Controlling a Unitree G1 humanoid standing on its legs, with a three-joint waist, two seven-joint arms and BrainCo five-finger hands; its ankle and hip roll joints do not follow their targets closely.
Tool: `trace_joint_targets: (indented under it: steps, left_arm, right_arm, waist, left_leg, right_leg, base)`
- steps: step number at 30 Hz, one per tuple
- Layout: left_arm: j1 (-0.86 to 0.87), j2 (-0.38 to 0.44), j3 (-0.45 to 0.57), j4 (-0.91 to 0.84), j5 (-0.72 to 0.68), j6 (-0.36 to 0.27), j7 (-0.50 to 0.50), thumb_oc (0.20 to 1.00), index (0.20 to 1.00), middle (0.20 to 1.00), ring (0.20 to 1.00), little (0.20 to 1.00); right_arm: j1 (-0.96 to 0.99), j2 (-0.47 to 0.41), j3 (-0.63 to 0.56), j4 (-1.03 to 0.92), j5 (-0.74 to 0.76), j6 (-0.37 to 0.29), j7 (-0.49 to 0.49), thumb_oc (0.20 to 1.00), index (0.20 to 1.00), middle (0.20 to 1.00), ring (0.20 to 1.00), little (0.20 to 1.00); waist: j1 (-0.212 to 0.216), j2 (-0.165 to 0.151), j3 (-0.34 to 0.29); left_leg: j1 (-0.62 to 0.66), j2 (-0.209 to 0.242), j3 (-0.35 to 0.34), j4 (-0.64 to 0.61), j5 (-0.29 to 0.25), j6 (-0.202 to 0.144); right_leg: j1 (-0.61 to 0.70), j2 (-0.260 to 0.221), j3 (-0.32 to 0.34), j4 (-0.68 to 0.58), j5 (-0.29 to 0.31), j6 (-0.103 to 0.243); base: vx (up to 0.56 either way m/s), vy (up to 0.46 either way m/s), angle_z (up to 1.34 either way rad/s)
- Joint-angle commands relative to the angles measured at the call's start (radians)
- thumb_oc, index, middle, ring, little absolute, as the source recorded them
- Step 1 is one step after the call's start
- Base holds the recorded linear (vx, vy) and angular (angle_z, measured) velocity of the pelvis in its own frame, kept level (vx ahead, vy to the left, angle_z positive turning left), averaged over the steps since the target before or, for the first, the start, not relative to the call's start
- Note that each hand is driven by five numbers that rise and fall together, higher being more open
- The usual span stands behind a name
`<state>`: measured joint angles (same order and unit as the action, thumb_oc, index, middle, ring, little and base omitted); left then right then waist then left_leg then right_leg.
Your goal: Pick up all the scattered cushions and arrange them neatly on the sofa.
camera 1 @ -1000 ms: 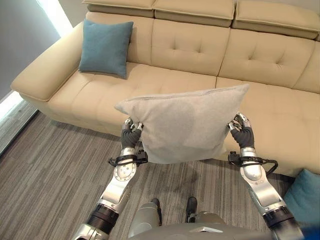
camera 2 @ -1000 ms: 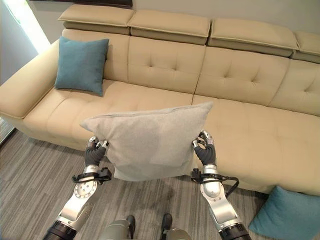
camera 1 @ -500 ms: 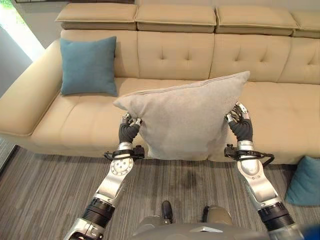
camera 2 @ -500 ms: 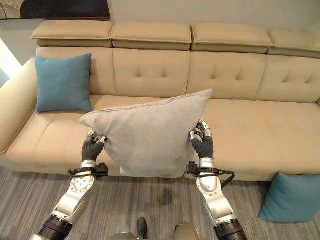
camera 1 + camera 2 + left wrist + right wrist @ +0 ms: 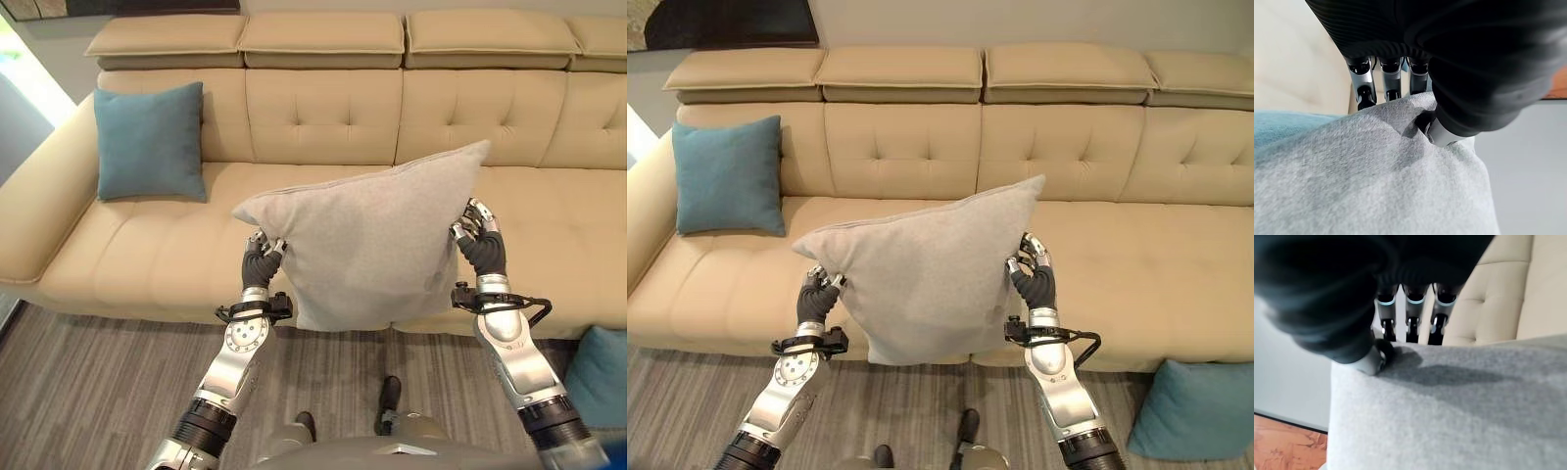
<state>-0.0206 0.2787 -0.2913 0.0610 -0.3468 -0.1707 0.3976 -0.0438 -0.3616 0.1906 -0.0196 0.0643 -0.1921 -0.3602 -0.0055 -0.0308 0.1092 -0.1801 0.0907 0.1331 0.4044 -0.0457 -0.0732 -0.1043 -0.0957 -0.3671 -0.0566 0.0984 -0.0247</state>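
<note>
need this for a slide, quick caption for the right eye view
Both hands, left hand and right hand, pinch a grey cushion held before the beige sofa, teal cushion propped at its end.

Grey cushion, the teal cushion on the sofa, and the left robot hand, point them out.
grey cushion [image 5: 377, 245], left eye view, middle of its face.
teal cushion [image 5: 149, 142], left eye view, centre.
left robot hand [image 5: 261, 262], left eye view, dark cover.

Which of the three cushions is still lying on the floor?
The teal cushion at the sofa's right end. The other teal cushion leans on the backrest; both hands, left hand and right hand, grip the grey cushion.
</note>
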Motion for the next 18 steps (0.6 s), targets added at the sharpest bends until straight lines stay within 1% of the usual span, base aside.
trace_joint_targets:
  steps: [1, 2, 3, 5, 6, 7, 8, 10, 11, 12, 15, 18]
  left_arm:
    - [-0.124, 0.010, -0.064, -0.117, -0.001, -0.101, -0.062, 0.200, 0.200, 0.200, 0.200, 0.200]
    - [-0.124, 0.011, -0.066, -0.113, 0.002, -0.098, -0.064, 0.200, 0.200, 0.200, 0.200, 0.200]
    - [-0.122, 0.011, -0.069, -0.112, 0.005, -0.095, -0.067, 0.200, 0.200, 0.200, 0.200, 0.200]
    - [-0.127, 0.014, -0.070, -0.109, 0.016, -0.088, -0.065, 0.200, 0.200, 0.200, 0.200, 0.200]
    - [-0.128, 0.013, -0.064, -0.114, 0.014, -0.087, -0.058, 0.200, 0.200, 0.200, 0.200, 0.200]
    - [-0.125, 0.012, -0.061, -0.118, 0.011, -0.088, -0.055, 0.200, 0.200, 0.200, 0.200, 0.200]
    - [-0.125, 0.012, -0.061, -0.119, 0.011, -0.087, -0.055, 0.200, 0.200, 0.200, 0.200, 0.200]
    - [-0.118, 0.012, -0.055, -0.127, 0.003, -0.090, -0.052, 0.200, 0.200, 0.200, 0.200, 0.200]
    - [-0.100, 0.017, -0.049, -0.132, 0.004, -0.093, -0.051, 0.200, 0.200, 0.200, 0.200, 0.200]
    - [-0.099, 0.017, -0.049, -0.132, 0.004, -0.093, -0.051, 0.200, 0.200, 0.200, 0.200, 0.200]
    - [-0.089, 0.029, -0.046, -0.136, 0.010, -0.091, -0.050, 0.200, 0.200, 0.200, 0.200, 0.200]
    - [-0.081, 0.044, -0.036, -0.143, 0.013, -0.090, -0.047, 0.200, 0.200, 0.200, 0.200, 0.200]
  right_arm:
    - [-0.078, 0.013, 0.020, -0.111, -0.024, -0.105, 0.004, 0.200, 0.200, 0.200, 0.200, 0.200]
    - [-0.077, 0.010, 0.020, -0.114, -0.025, -0.103, 0.005, 0.200, 0.200, 0.200, 0.200, 0.200]
    - [-0.073, 0.008, 0.018, -0.116, -0.025, -0.102, 0.006, 0.200, 0.200, 0.200, 0.200, 0.200]
    - [-0.073, 0.007, 0.018, -0.115, -0.024, -0.103, 0.003, 0.200, 0.200, 0.200, 0.200, 0.200]
    - [-0.076, 0.011, 0.022, -0.102, -0.013, -0.102, -0.001, 0.200, 0.200, 0.200, 0.200, 0.200]
    - [-0.075, 0.013, 0.021, -0.098, -0.009, -0.100, -0.001, 0.200, 0.200, 0.200, 0.200, 0.200]
    - [-0.075, 0.013, 0.020, -0.098, -0.009, -0.100, -0.001, 0.200, 0.200, 0.200, 0.200, 0.200]
    - [-0.073, 0.018, 0.019, -0.095, -0.003, -0.100, -0.008, 0.200, 0.200, 0.200, 0.200, 0.200]
    - [-0.065, 0.024, 0.024, -0.099, -0.014, -0.100, -0.002, 0.200, 0.200, 0.200, 0.200, 0.200]
    - [-0.064, 0.024, 0.024, -0.099, -0.014, -0.100, -0.002, 0.200, 0.200, 0.200, 0.200, 0.200]
    - [-0.070, 0.038, 0.030, -0.100, -0.025, -0.093, 0.010, 0.200, 0.200, 0.200, 0.200, 0.200]
    - [-0.083, 0.061, 0.035, -0.101, -0.026, -0.092, 0.018, 0.200, 0.200, 0.200, 0.200, 0.200]
  waist:
    - [-0.015, -0.010, -0.015]
    - [-0.014, -0.015, -0.016]
    - [-0.009, -0.014, -0.015]
    - [-0.001, -0.011, -0.014]
    - [0.014, -0.004, -0.013]
    - [0.022, -0.001, -0.012]
    - [0.022, -0.002, -0.012]
    - [0.034, 0.002, -0.007]
    - [0.045, 0.007, -0.029]
    - [0.045, 0.006, -0.029]
    - [0.055, 0.002, -0.046]
    - [0.069, 0.001, -0.052]
  left_leg:
    - [-0.002, -0.015, -0.009, -0.026, -0.048, -0.010]
    - [-0.017, -0.015, -0.003, -0.054, -0.057, -0.003]
    - [-0.020, -0.008, 0.009, -0.088, -0.053, 0.001]
    - [-0.036, -0.013, 0.013, -0.167, -0.010, 0.004]
    - [-0.079, -0.030, -0.011, -0.227, 0.051, -0.003]
    - [-0.095, -0.034, -0.020, -0.252, 0.069, -0.007]
    - [-0.094, -0.035, -0.019, -0.255, 0.070, -0.007]
    - [-0.117, -0.034, -0.025, -0.268, 0.092, -0.011]
    - [-0.070, -0.030, -0.023, -0.317, 0.096, 0.002]
    - [-0.068, -0.031, -0.021, -0.319, 0.096, 0.002]
    - [-0.018, -0.049, -0.014, -0.337, 0.073, 0.021]
    - [0.038, -0.068, 0.014, -0.346, 0.034, 0.056]
  right_leg:
    - [0.089, -0.024, 0.030, 0.036, -0.110, 0.102]
    - [0.096, -0.022, 0.030, 0.030, -0.113, 0.105]
    - [0.110, -0.017, 0.031, 0.024, -0.118, 0.108]
    - [0.123, -0.005, 0.037, 0.020, -0.128, 0.112]
    - [0.139, 0.012, 0.055, 0.010, -0.141, 0.112]
    - [0.150, 0.019, 0.060, 0.008, -0.149, 0.113]
    - [0.150, 0.018, 0.060, 0.008, -0.150, 0.113]
    - [0.168, 0.030, 0.071, 0.014, -0.169, 0.110]
    - [0.188, 0.027, 0.081, 0.031, -0.192, 0.114]
    - [0.188, 0.026, 0.082, 0.033, -0.193, 0.114]
    - [0.187, 0.002, 0.089, 0.089, -0.211, 0.128]
    - [0.148, -0.048, 0.100, 0.213, -0.211, 0.159]
  base:
    - [0.11, -0.057, 0.05]
    - [0.15, -0.035, 0.02]
    - [0.16, -0.009, 0.00]
    - [0.19, 0.031, -0.05]
    - [0.22, 0.060, -0.06]
    - [0.16, 0.054, -0.08]
    - [0.12, 0.048, -0.05]
    - [0.25, 0.124, -0.20]
    - [0.30, 0.162, -0.32]
    - [0.33, 0.196, -0.35]
    - [0.18, 0.158, -0.37]
    - [0.15, 0.184, -0.20]
